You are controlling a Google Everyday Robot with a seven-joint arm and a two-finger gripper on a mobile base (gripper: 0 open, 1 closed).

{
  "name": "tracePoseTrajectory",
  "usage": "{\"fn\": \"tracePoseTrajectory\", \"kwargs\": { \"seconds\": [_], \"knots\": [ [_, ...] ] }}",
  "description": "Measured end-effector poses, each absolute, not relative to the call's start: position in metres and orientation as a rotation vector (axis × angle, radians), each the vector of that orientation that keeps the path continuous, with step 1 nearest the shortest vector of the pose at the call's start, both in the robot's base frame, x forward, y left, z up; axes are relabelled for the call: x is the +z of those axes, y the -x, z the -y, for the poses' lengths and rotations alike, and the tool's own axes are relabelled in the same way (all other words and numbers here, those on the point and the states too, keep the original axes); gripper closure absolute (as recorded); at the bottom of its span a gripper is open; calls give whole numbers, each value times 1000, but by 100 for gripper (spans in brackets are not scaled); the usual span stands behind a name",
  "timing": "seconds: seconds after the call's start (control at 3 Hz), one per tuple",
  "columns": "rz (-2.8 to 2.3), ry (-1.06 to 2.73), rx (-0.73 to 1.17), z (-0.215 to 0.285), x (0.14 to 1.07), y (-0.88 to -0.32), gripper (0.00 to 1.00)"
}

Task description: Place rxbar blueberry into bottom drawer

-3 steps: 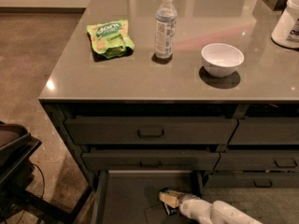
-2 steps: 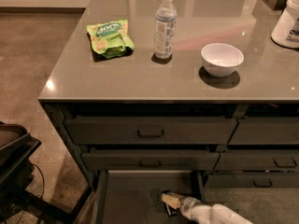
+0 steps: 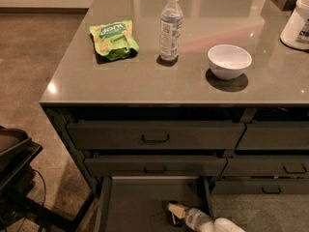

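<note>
The bottom drawer (image 3: 135,202) is pulled open below two shut drawers with dark bar handles, and its flat dark floor shows. My gripper (image 3: 175,214), on a white arm coming in from the lower right, sits low inside the drawer near its right wall. A small dark shape is held between the gripper's fingers. I cannot tell whether it is the rxbar blueberry, and no dark blue wrapper shows plainly anywhere.
On the grey counter (image 3: 145,81) lie a green snack bag (image 3: 114,40), a water bottle (image 3: 170,27) and a white bowl (image 3: 229,61). A white container (image 3: 297,21) stands at the right edge. Narrower drawers (image 3: 270,166) are on the right. A dark chair (image 3: 14,168) stands at the left.
The gripper and arm have sunk slightly lower in the open drawer. Nothing on the counter has moved.
</note>
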State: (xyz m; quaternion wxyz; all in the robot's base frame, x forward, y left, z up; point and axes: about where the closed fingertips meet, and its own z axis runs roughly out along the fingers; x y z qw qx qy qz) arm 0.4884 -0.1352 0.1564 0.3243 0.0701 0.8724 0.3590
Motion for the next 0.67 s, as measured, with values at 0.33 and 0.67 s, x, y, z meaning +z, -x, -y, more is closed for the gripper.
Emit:
{"fn": "tracePoseTrajectory", "kwargs": {
  "seconds": [0.33,0.67],
  "knots": [
    [-2287,-190,940,136,154,-489,81],
    [-2287,-190,940,136,154,-489,59]
  ]
}}
